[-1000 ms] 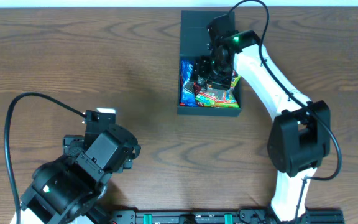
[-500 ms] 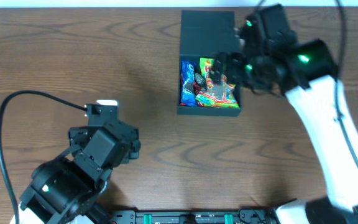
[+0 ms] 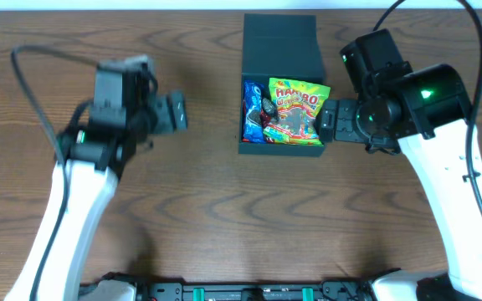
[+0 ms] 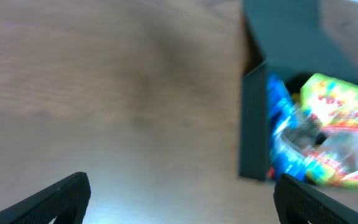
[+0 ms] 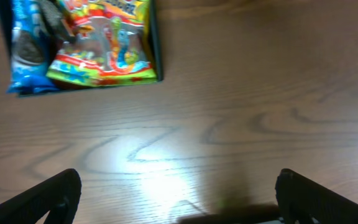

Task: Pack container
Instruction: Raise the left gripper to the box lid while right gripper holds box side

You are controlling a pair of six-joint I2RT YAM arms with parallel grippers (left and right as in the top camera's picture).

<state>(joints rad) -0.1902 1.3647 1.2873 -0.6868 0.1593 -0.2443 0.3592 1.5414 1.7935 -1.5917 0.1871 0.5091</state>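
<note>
The container [image 3: 281, 149] is a dark square box at the table's far middle, its flap lid [image 3: 281, 42] folded back. Inside lie a green-yellow gummy packet [image 3: 295, 109], a blue packet [image 3: 250, 113] and a small dark item [image 3: 268, 105]. My right gripper [image 3: 331, 122] hovers just outside the box's right wall, open and empty. In the right wrist view it [image 5: 179, 196] is over bare wood, the box corner [image 5: 156, 43] at top left. Well left of the box, my left gripper [image 3: 174, 113] is open and empty. Its own view [image 4: 182, 202] shows the box wall [image 4: 253, 124] ahead to the right.
The wooden table [image 3: 182, 209] runs all round the box. The right arm's white links [image 3: 458, 192] stretch along the right side. The left arm [image 3: 74, 201] and its black cable [image 3: 32, 92] take up the left side.
The right gripper came out of the box, opened, and moved right, leaving the gummy packet inside. The left arm swung from the near left towards the box.
</note>
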